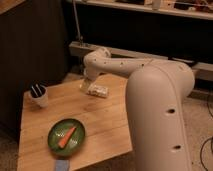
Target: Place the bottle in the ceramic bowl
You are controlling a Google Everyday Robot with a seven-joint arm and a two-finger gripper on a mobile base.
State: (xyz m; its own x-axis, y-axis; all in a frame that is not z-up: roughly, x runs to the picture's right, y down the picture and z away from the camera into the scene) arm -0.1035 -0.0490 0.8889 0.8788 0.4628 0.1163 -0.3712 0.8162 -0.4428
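Now the bottle [98, 91] lies on its side near the far edge of the table [105, 125], with the gripper [85, 85] right at its left end

From the left: a white cup [39, 96] with dark sticks stands close to the table's left edge; the ceramic bowl [76, 145] sits near the front edge, an orange piece [66, 137] lying in it, well apart from the bottle, with bare wood between them; the gripper hangs low over the far side of the table, and whether it is open or grips the bottle I cannot tell; the bulky white arm [155, 100] covers the table's right edge
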